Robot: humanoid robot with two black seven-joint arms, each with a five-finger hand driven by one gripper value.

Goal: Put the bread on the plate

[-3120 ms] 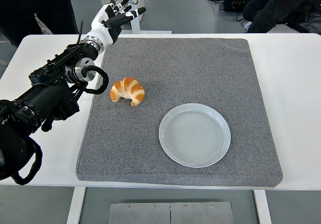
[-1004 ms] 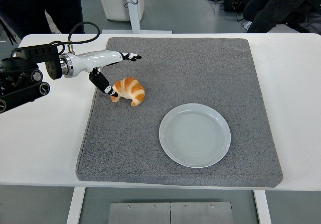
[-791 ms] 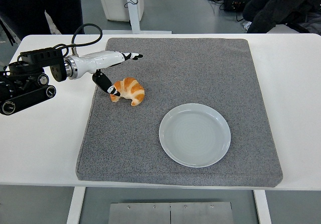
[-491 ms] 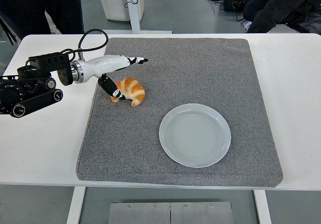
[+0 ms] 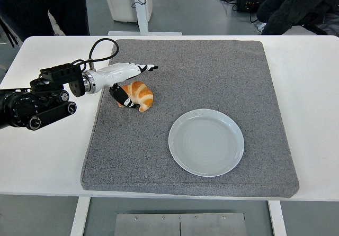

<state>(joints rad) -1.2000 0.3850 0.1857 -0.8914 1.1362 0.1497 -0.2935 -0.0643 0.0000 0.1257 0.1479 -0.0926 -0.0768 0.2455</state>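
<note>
Fingers (image 5: pixel 139 66) of our left hand (image 5: pixel 124 76) spread apart over the croissant (image 5: pixel 139 94), thumb low against its near-left end, nothing clamped yet. The bread lies on the grey mat (image 5: pixel 212 61), right under our hand, its long axis running left to right. The plate (image 5: pixel 206 142) waits down-right, well apart.

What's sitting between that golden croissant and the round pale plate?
Nothing: the head view shows only bare grey felt mat between the golden croissant and the round pale plate.
</note>
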